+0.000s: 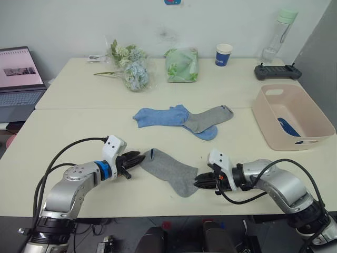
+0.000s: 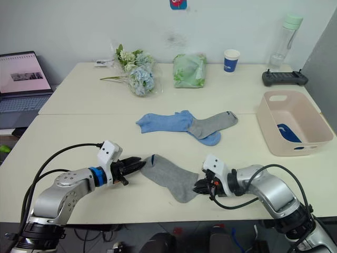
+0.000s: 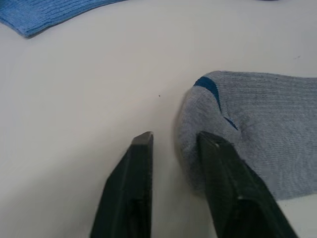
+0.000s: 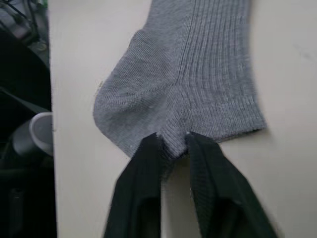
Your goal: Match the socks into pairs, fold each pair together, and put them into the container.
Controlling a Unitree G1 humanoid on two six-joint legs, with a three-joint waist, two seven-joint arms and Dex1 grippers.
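A grey knit ankle sock lies flat near the front edge of the cream table, between the two arms. The left gripper is at the sock's toe end, which has a small blue mark; its two black fingers are a little apart, one touching the toe edge and the other on the bare table, so it is not holding anything. The right gripper is at the opposite end (the ribbed cuff), and its fingers are still a little apart, closing on the edge of the cuff.

Further back, in the middle of the table, two light blue socks lie partly one over the other, and a second grey sock lies across them. The pale pink rectangular plastic tub stands at the right side of the table, well apart from the socks; something dark blue lies on its bottom, but I cannot tell exactly what it is.
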